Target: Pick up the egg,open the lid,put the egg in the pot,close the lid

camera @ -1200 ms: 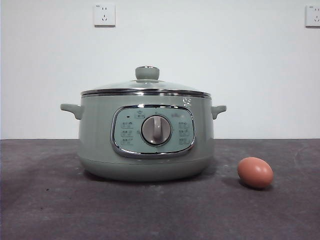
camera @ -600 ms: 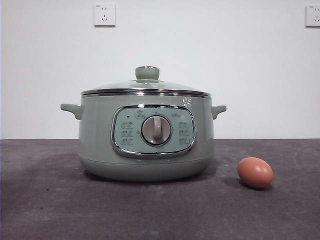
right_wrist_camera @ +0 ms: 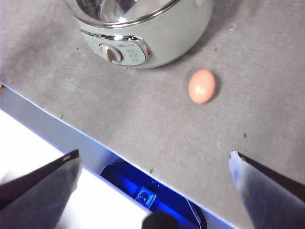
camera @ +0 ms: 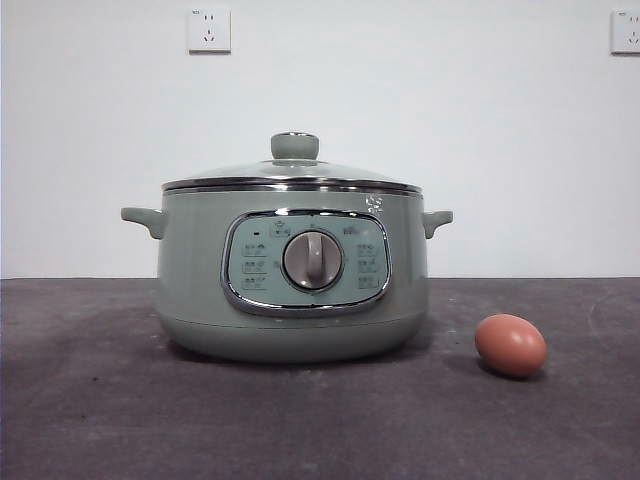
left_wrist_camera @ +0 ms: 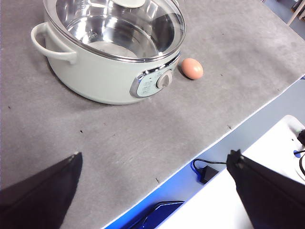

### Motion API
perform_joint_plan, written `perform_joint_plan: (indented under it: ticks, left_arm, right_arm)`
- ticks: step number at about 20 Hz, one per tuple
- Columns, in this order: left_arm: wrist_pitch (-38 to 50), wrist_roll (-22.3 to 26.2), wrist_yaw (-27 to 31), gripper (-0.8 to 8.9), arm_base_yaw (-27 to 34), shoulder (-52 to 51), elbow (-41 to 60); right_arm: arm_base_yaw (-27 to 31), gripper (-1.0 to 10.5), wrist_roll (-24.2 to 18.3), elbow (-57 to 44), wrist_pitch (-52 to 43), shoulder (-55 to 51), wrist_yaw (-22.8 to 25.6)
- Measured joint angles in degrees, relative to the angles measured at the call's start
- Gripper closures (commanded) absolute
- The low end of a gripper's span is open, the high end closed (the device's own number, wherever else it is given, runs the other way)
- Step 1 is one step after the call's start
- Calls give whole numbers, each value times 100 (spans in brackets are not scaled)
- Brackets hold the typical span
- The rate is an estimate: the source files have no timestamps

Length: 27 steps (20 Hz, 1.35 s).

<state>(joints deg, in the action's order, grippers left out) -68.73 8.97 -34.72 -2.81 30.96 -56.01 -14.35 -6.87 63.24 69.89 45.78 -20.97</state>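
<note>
The sage-green pot (camera: pixel 292 275) stands in the middle of the grey table with the glass lid (camera: pixel 292 172) closed on it. The brown-orange egg (camera: pixel 510 345) lies on the table to the pot's right, a short gap away. The left wrist view shows the pot (left_wrist_camera: pixel 95 71), the lid (left_wrist_camera: pixel 119 24) and the egg (left_wrist_camera: pixel 192 68) from above; the right wrist view shows the pot (right_wrist_camera: pixel 162 33) and the egg (right_wrist_camera: pixel 201 86). My left gripper (left_wrist_camera: pixel 155 160) and right gripper (right_wrist_camera: pixel 155 160) both hang open above the table's front edge, well short of pot and egg, holding nothing.
The grey table mat (camera: pixel 100 400) ends at a front edge (left_wrist_camera: pixel 209 143), past which lie a blue-lit floor area and a black cable plug (left_wrist_camera: pixel 207 171). Two wall sockets (camera: pixel 208 30) sit on the white wall behind.
</note>
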Motion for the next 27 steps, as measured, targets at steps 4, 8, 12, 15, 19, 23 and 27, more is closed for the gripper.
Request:
perform_joint_plan:
  ticks: [4,8,12,15,19,23,27]
  left_arm:
    - [0,-2,0,86,-2,0,0]
    - [52,-2,0,86,0,2,0]
    - [57,-2,2,86,0,4,0]
    - [61,-2,2,86,0,9,0]
    - [63,-2,4,86,-2,48,0]
    - [63,0,4,86,-2,48,0]
    - [63,-2,4,86,-2,48,0]
  right_arm:
    - [-142,325,-11,2,-522,999,11]
    - [-389,355,-26,2,-1012,2155,79]
    - [-662,352,-26,2,-1482,3209,660]
    - [-758,353,-26,2,-1845,3810,925]
    - [-778,353,-24,2,-2188,4435,1182]
    - [-778,361,-24,2,-2422,4920,1237]
    - [-780,452,-22,2,-2664,5117,1237]
